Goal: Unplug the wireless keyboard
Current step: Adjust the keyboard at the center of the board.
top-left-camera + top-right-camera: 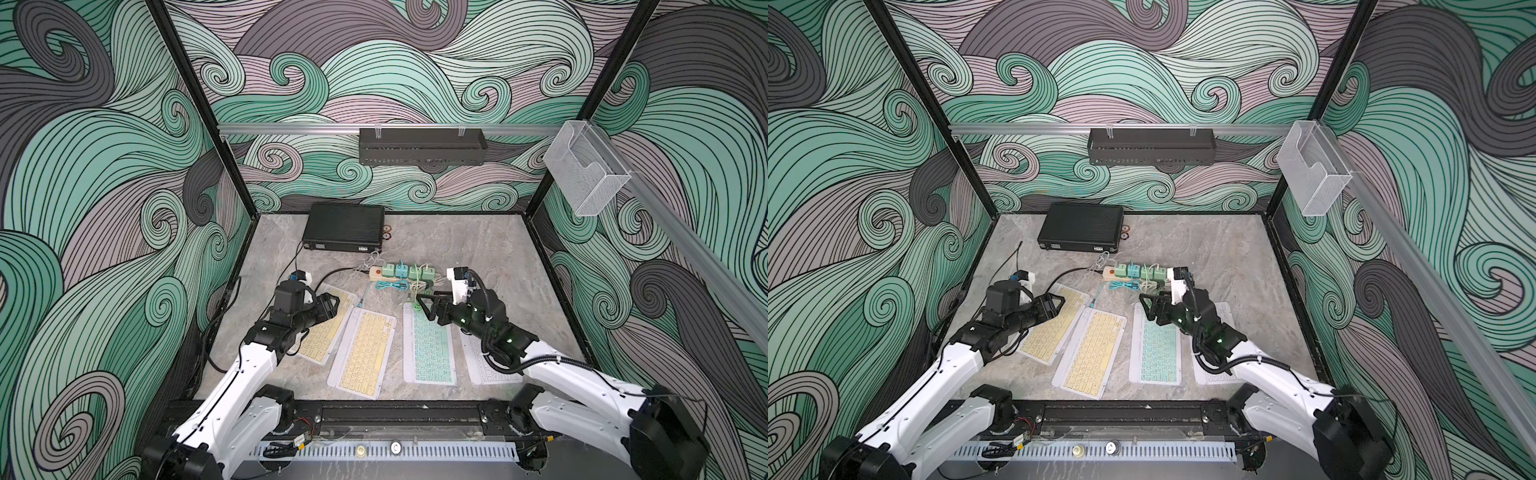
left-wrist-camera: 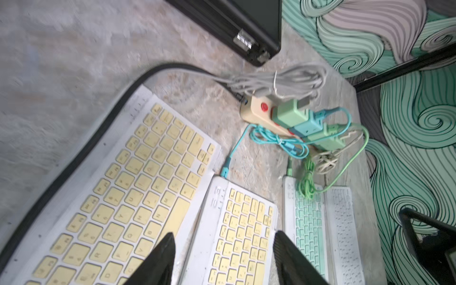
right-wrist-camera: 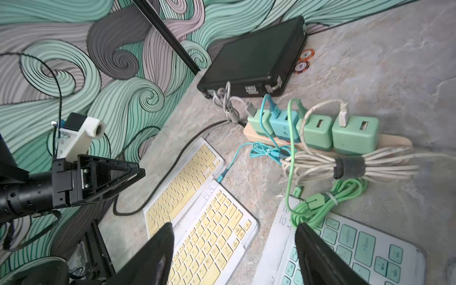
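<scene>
Keyboards lie side by side nearest on the bench [image 1: 478, 245]: a left yellow keyboard [image 1: 322, 332], a second yellow keyboard [image 1: 363, 355], a mint keyboard [image 1: 430, 351] and a white keyboard [image 1: 492, 376] partly under the right arm. The left claw [image 1: 334, 305] hovers over the left yellow keyboard's far end and the right claw [image 1: 424, 306] over the mint one's, both spread and empty. A teal cable [image 2: 225, 170] enters the second yellow keyboard. A green cable [image 3: 328, 199] enters the mint one, its bundle lying on that keyboard's far end. Beyond is a power strip [image 1: 376, 272] crowded with adapters [image 1: 409, 271]. Farthest is a black case [image 1: 345, 226].

Two yellow-keyed flat keyboards [image 1: 365, 353] lie left on the grey stone bench [image 1: 478, 249], a mint-keyed keyboard [image 1: 430, 353] and a white keyboard [image 1: 488, 370] to their right. The cream power strip [image 1: 376, 272] lies just beyond them, the black metal case [image 1: 343, 226] farthest.
</scene>
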Robot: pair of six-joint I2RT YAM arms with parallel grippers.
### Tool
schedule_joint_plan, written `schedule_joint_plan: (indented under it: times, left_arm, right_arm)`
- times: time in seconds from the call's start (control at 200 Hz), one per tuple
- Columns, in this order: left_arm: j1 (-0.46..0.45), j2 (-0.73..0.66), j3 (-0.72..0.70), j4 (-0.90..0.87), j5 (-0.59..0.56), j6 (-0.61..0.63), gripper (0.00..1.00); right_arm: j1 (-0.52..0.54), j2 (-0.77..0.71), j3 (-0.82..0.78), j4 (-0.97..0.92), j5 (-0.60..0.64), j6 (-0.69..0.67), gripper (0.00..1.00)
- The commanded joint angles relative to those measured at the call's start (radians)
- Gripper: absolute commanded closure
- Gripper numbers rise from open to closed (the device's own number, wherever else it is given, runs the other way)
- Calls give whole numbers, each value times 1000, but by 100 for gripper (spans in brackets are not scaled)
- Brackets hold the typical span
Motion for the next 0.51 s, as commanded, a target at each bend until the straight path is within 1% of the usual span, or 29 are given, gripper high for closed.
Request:
schedule_joint_plan:
  times: [0.0, 0.04, 0.085, 0.185, 0.255, 0.34, 0.46, 0.5]
  left_arm:
    - [-10, 75, -20, -45, -94, -67, 38]
    - [-10, 111, -17, -46, -122, -78, 38]
    - [-9, 150, -4, -54, -142, -96, 41]
    - [-6, 223, 19, -61, -177, -139, 41]
    - [-6, 260, 19, -48, -176, -167, 43]
    - [-6, 292, 3, -13, -186, -192, 43]
    - [-2, 332, 11, -37, -283, -227, 42]
    - [5, 348, 13, -33, -294, -236, 41]
  right_arm:
    - [69, 61, 45, 14, 94, 20, 25]
    - [90, 93, 62, 12, 101, 23, 25]
    - [108, 128, 82, 9, 104, 27, 26]
    - [140, 196, 123, 16, 99, 34, 27]
    - [155, 232, 147, 17, 97, 37, 28]
    - [170, 262, 164, 20, 101, 36, 28]
    - [174, 284, 174, 22, 101, 35, 28]
    - [174, 287, 172, 25, 102, 35, 28]
